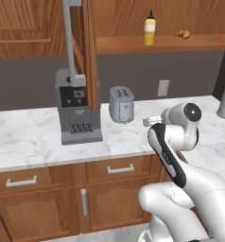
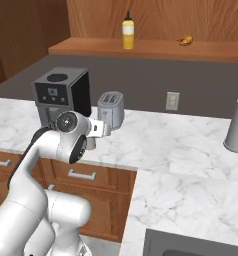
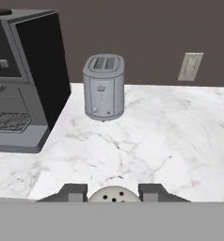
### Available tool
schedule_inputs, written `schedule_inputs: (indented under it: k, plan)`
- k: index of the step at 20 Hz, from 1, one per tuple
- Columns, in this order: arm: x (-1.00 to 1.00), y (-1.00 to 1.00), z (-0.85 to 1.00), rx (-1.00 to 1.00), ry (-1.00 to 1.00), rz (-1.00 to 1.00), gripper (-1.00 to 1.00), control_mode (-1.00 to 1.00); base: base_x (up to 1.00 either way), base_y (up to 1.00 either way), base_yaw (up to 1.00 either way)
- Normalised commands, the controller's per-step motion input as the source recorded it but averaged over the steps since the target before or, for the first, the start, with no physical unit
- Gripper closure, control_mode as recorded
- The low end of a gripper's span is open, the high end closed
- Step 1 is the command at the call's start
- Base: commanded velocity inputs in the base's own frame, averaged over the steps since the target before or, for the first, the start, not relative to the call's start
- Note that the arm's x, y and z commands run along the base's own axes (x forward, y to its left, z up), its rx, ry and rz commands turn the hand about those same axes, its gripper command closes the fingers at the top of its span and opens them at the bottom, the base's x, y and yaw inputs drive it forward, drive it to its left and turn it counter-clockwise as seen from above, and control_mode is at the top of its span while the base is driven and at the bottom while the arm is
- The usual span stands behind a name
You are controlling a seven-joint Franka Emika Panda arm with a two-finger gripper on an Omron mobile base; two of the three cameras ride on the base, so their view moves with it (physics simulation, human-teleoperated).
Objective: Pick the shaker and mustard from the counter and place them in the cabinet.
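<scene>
No words, brands or numbers can be read anywhere. The coffee machine (image 1: 75, 105) at ten o'clock has small panel marks too blurred to make out, and the toaster (image 3: 103, 87) front carries a tiny dark sign, equally illegible.

Yellow mustard (image 1: 149, 31), grey-veined white counter (image 1: 29, 137)

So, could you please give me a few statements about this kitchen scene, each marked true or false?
1. The mustard stands on the cabinet shelf. True.
2. The gripper has its fingers shut on the shaker. True.
3. The toaster lies tipped on its side. False: it stands upright on the counter.
4. The coffee machine stands to the right of the toaster in the left base view. False: it stands to the left.
</scene>
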Motion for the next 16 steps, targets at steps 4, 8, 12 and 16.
schedule_inputs:
  k: [4, 8, 12, 16]
  plan:
    - [0.0, 0.0, 0.0, 0.0, 0.0, 0.0, 1.0, 1.0, 0.36, -0.08, 0.0]
    - [0.0, 0.0, 0.0, 0.0, 0.0, 0.0, 1.0, 1.0, 0.34, -0.1, 0.0]
    - [0.0, 0.0, 0.0, 0.0, 0.0, 0.0, 1.0, 1.0, 0.32, -0.1, 0.0]
    - [0.0, 0.0, 0.0, 0.0, 0.0, 0.0, 1.0, 1.0, 0.33, -0.1, 0.0]
